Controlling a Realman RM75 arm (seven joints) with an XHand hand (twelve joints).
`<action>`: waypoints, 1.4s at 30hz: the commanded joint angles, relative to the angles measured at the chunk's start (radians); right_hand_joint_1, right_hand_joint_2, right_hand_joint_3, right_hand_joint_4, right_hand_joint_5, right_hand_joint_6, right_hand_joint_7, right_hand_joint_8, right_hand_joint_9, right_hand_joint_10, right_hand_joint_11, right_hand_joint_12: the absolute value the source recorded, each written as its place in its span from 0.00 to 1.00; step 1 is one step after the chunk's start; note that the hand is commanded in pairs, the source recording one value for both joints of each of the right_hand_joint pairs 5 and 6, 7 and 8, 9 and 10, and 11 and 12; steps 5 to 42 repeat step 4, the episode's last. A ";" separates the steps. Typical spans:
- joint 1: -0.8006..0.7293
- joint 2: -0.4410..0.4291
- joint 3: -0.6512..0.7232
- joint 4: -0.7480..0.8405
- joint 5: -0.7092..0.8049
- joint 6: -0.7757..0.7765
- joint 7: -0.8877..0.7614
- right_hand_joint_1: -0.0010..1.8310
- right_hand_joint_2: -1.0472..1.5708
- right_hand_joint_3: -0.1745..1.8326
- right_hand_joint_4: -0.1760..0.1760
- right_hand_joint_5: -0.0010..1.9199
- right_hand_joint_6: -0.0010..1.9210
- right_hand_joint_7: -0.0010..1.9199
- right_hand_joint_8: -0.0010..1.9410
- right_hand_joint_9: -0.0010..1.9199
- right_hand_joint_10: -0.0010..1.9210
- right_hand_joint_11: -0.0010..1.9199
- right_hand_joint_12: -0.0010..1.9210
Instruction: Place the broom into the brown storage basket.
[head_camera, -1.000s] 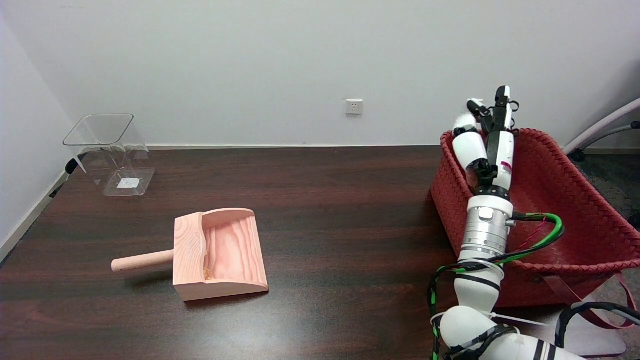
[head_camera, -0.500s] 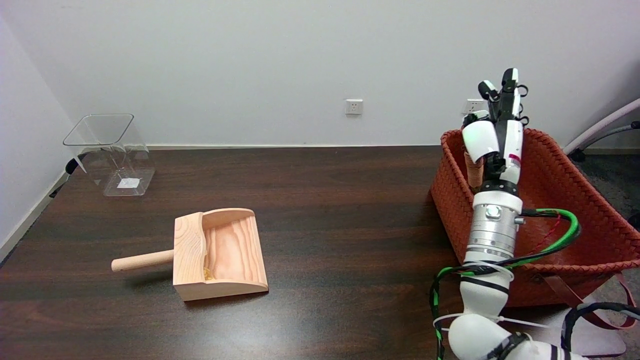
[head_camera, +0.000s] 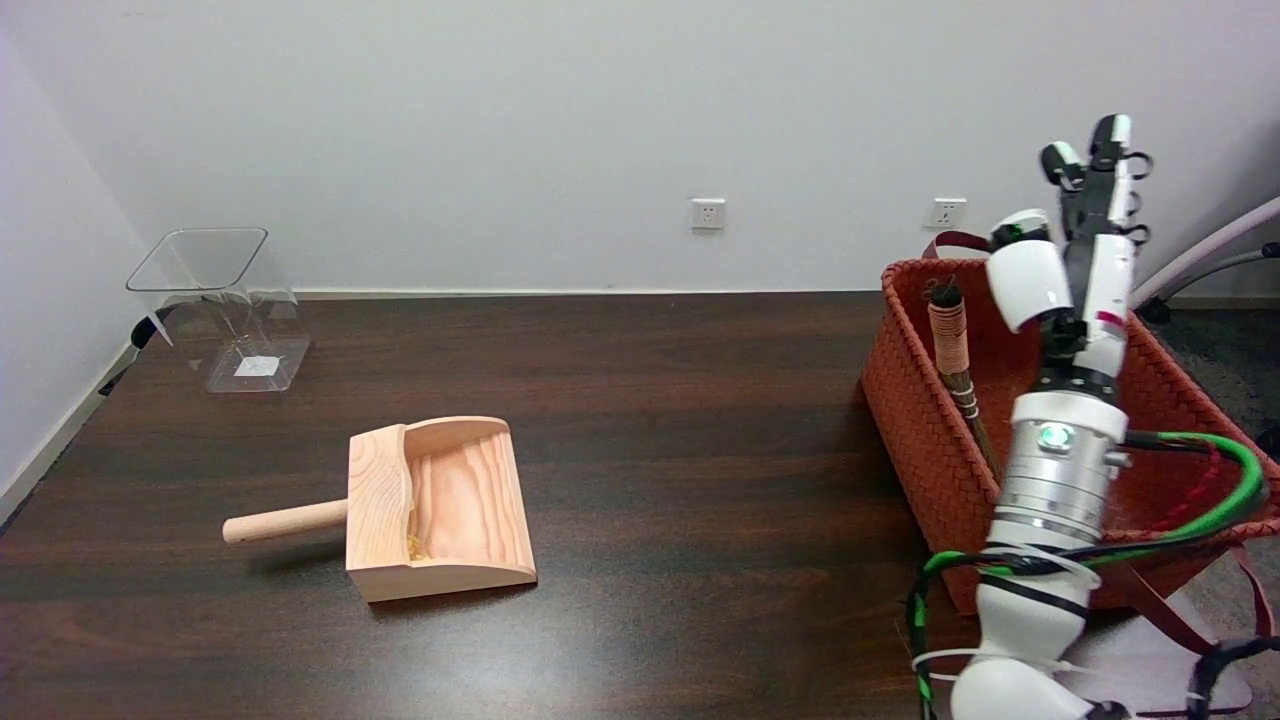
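We lose the broom's (head_camera: 957, 360) lower end behind the right arm (head_camera: 1058, 470). The basket's (head_camera: 905, 400) near right corner runs off the picture's edge.

A wooden dustpan (head_camera: 440, 510) lies on the dark table (head_camera: 650, 400), well left of the hand; a clear plastic container (head_camera: 220, 305) stands farther left, toward the wall.

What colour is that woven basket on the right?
The basket is reddish-brown, with a woven pattern; it shows in the head view.

Bare lab room: robot arm (head_camera: 1050, 480), table (head_camera: 650, 400)
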 joint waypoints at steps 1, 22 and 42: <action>-0.186 0.085 0.180 0.057 -0.033 0.051 -0.021 0.16 0.87 0.59 0.50 0.00 0.00 0.15 0.15 0.00 0.00 0.00 0.00; -0.211 0.089 0.150 0.129 -0.013 0.098 -0.018 0.16 0.87 0.59 0.50 0.00 0.00 0.15 0.15 0.00 0.00 0.00 0.00; -0.211 0.089 0.150 0.129 -0.013 0.098 -0.018 0.16 0.87 0.59 0.50 0.00 0.00 0.15 0.15 0.00 0.00 0.00 0.00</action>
